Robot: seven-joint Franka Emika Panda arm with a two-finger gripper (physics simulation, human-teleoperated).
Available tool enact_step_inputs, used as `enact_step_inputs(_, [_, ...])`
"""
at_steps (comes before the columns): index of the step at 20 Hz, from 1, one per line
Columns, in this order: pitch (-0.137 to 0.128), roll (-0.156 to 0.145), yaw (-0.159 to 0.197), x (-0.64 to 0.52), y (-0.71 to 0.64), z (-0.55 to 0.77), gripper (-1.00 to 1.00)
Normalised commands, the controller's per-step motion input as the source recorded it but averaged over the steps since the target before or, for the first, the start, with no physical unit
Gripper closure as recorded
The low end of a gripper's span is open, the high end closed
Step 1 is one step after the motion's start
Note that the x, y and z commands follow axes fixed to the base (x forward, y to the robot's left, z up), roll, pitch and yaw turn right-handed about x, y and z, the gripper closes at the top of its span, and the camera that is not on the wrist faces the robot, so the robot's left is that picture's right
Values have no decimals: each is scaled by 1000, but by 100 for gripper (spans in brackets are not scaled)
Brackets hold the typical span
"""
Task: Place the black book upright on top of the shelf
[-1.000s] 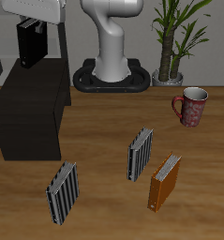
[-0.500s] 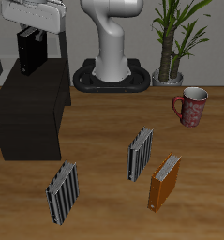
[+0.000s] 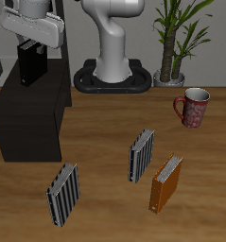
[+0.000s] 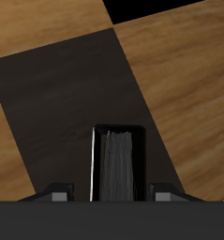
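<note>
The black book (image 3: 30,62) stands upright between my gripper's fingers, which are open around its upper end. It is on the back part of the shelf (image 3: 29,118), the low black cabinet at the table's side, with its lower edge on the flat top. In the wrist view the book's pale page edge (image 4: 115,165) stands between my gripper's (image 4: 113,192) fingers, with the shelf's dark top (image 4: 67,84) below it.
Two grey striped books (image 3: 62,194) (image 3: 141,154) and an orange-brown book (image 3: 165,182) stand on the wooden table near its front. A red patterned mug (image 3: 193,107) and a potted plant (image 3: 176,43) stand farther back, beside the robot base (image 3: 113,76).
My gripper has moved down with the black book in it, bringing the book onto the shelf's top. Nothing else has moved.
</note>
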Motion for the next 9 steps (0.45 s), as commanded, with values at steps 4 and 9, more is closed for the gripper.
enact_step_inputs(4, [1, 7, 9, -36, 71, -11, -100])
enact_step_inputs(9, [-18, -8, 15, -73, 101, 87, -100])
